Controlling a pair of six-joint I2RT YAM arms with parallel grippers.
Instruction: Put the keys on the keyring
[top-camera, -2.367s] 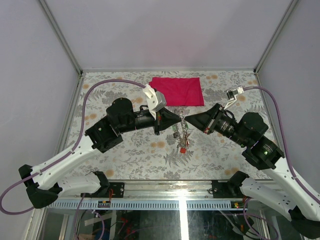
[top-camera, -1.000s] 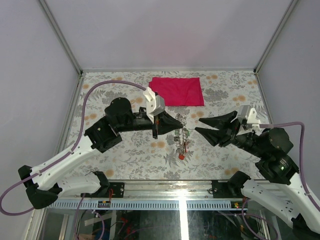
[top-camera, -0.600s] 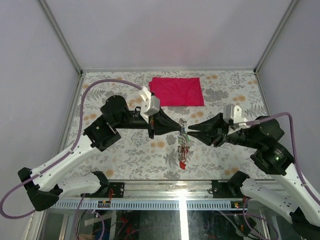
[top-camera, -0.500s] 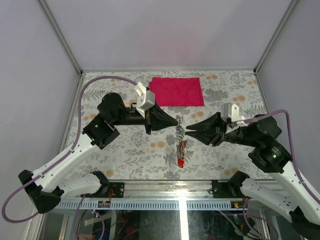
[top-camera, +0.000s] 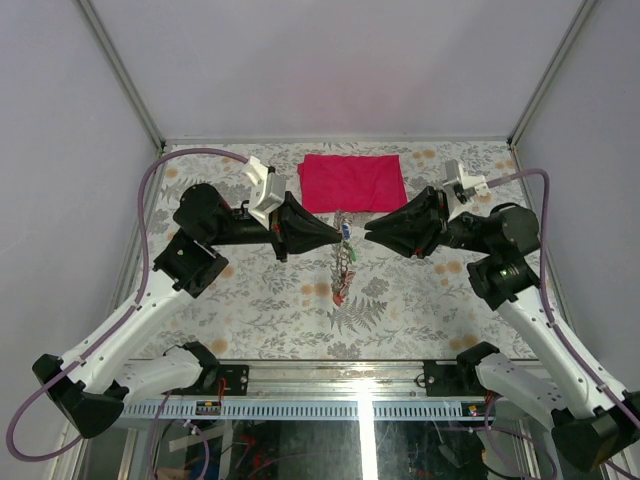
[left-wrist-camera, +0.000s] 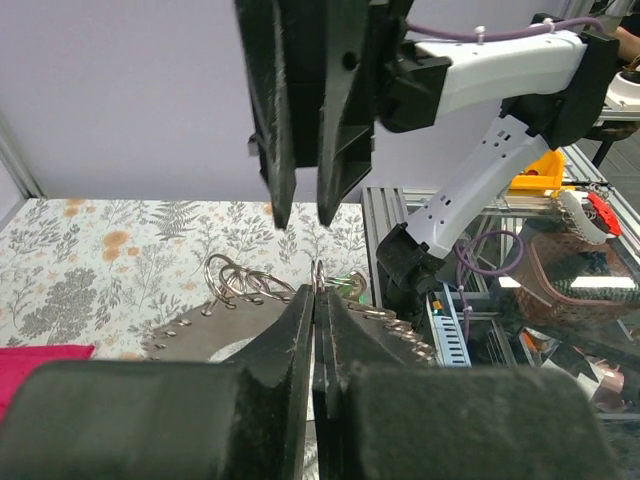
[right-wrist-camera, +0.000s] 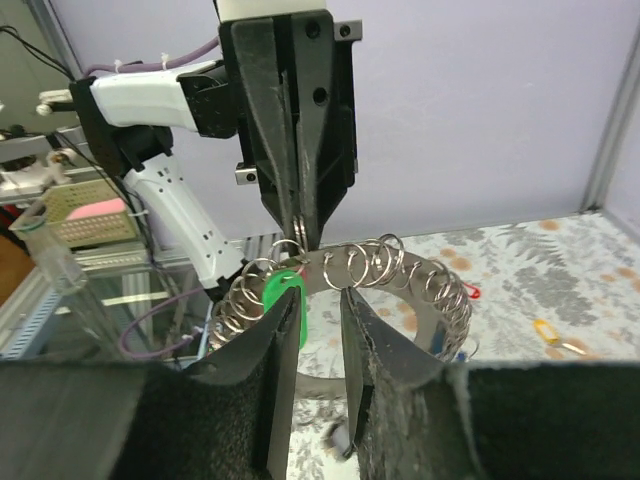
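The keyring (top-camera: 344, 258) is a flat dark grey ring edged with small split rings, hanging on edge above the table. My left gripper (top-camera: 338, 234) is shut on one small split ring at its top (left-wrist-camera: 318, 290). A green-tagged key (right-wrist-camera: 285, 300) hangs on the keyring (right-wrist-camera: 445, 300), and a red one (top-camera: 340, 297) dangles at the bottom. My right gripper (top-camera: 368, 233) faces the left one from the other side. Its jaws stand a narrow gap apart at the ring's open centre (right-wrist-camera: 318, 298), the left finger beside the green tag and nothing caught between the tips.
A red folded cloth (top-camera: 353, 182) lies on the floral table behind the grippers. Loose keys with a red tag (right-wrist-camera: 470, 292) and a yellow tag (right-wrist-camera: 545, 330) lie on the table beyond the ring. Metal frame posts and purple walls enclose the table.
The left gripper has carried the hanging keyring up and to the left. The right gripper opened its jaws slightly, followed, and now points at the ring's top.
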